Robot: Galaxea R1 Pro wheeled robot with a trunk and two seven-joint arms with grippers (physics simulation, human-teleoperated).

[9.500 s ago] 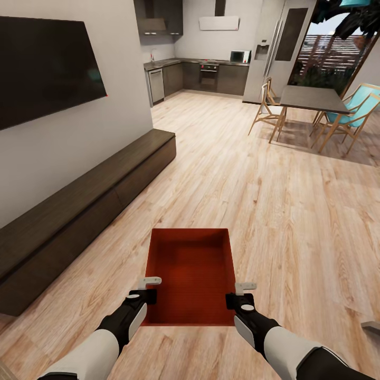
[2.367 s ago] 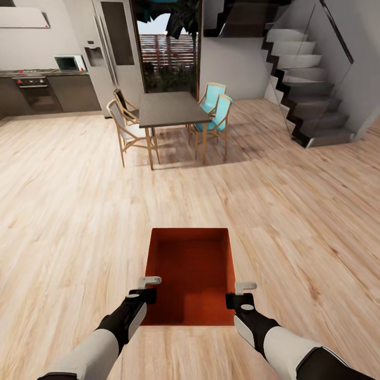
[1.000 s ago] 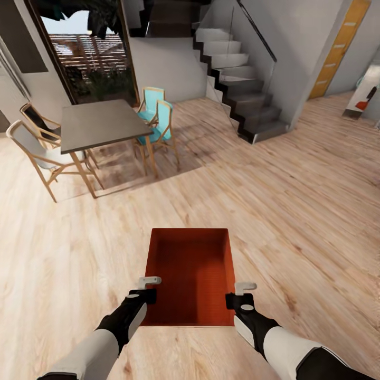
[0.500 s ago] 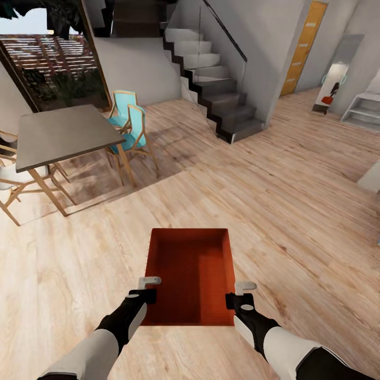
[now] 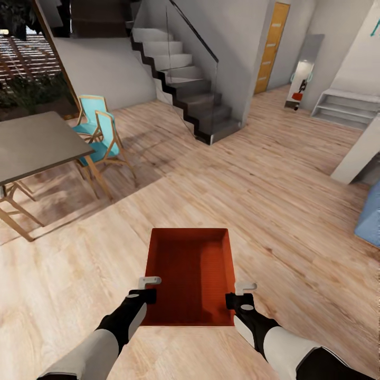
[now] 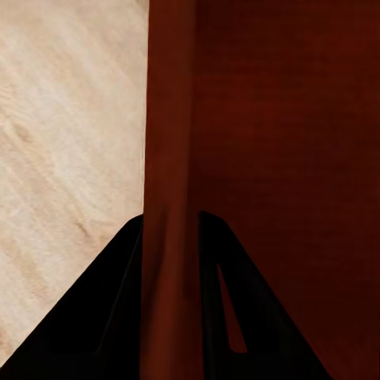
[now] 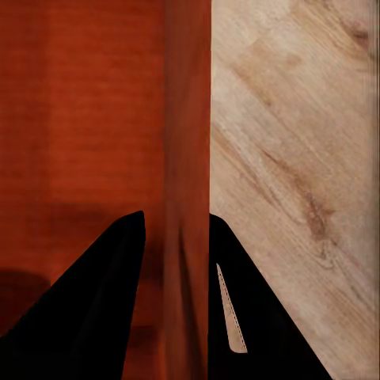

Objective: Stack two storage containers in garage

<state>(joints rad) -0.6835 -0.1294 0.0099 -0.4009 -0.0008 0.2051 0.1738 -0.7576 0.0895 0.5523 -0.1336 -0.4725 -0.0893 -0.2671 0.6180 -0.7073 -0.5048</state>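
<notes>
One red-orange storage container hangs in front of me over the light wood-plank floor, carried level between both arms. My left gripper is shut on its left wall, with a dark finger on each side of the wall. My right gripper is shut on the right wall in the same way. The container is empty inside. An orange-brown wooden door stands far ahead, past the staircase.
A dark staircase with a glass rail rises ahead. A grey dining table with turquoise chairs stands at the left. A blue sofa edge and a white wall corner are at the right. Wood floor leads toward a hallway.
The whole view has swung right: the table and stairs slid left, and the orange door, hallway and sofa edge came into sight. Both grippers keep the same hold on the container.
</notes>
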